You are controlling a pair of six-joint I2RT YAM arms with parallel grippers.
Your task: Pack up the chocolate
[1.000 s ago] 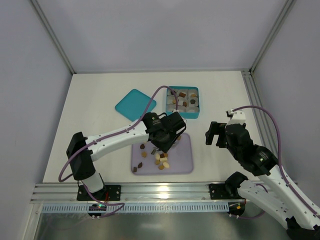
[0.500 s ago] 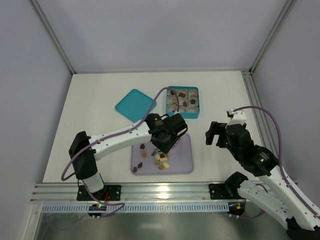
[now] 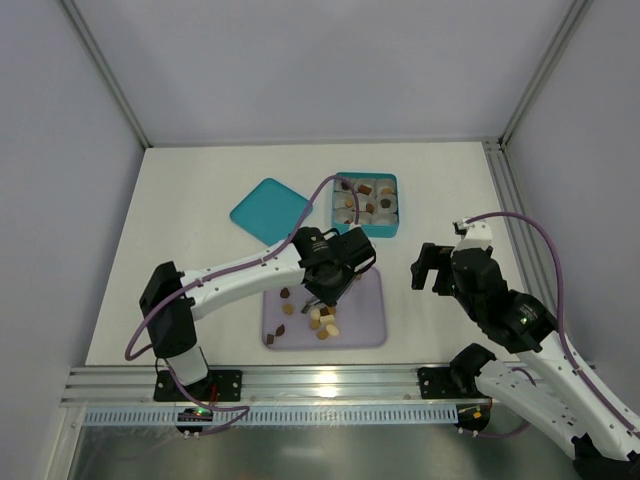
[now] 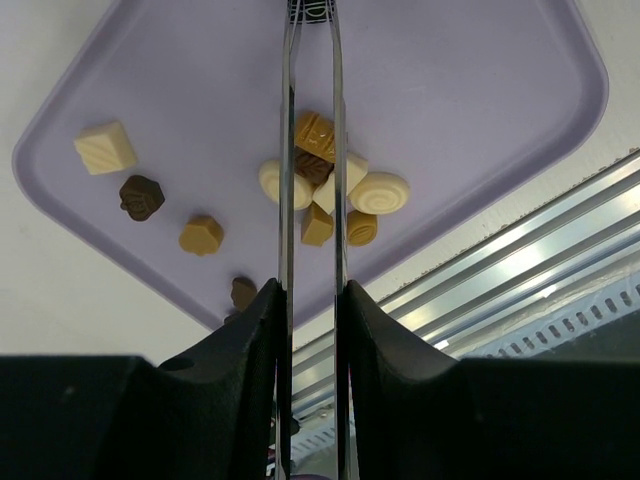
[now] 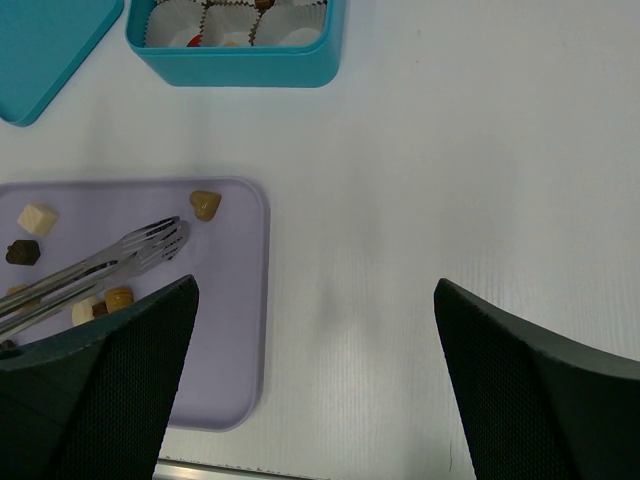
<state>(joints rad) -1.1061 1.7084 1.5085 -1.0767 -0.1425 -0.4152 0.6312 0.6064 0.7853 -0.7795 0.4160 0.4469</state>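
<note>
Chocolate pieces lie on a lilac tray [image 3: 366, 322]: a cluster [image 4: 322, 190] of tan, cream and brown ones, a cream square [image 4: 105, 147], a dark lump [image 4: 141, 197] and a tan piece [image 4: 201, 234]. My left gripper [image 3: 335, 281] hangs over the tray, shut on metal tongs [image 4: 311, 120]. The blades run narrowly apart above the cluster, with nothing between their tips [image 5: 168, 236]. A lone tan chocolate [image 5: 205, 205] lies just past those tips. My right gripper [image 3: 428, 268] stands open over bare table to the right of the tray, holding nothing.
A teal box [image 3: 365, 205] with white paper cups, some filled with chocolates, stands behind the tray. Its teal lid [image 3: 270, 210] lies to the left of it. The metal rail [image 3: 320, 385] runs along the near table edge.
My left gripper with the tongs has shifted slightly down over the tray. The right arm has not moved.
</note>
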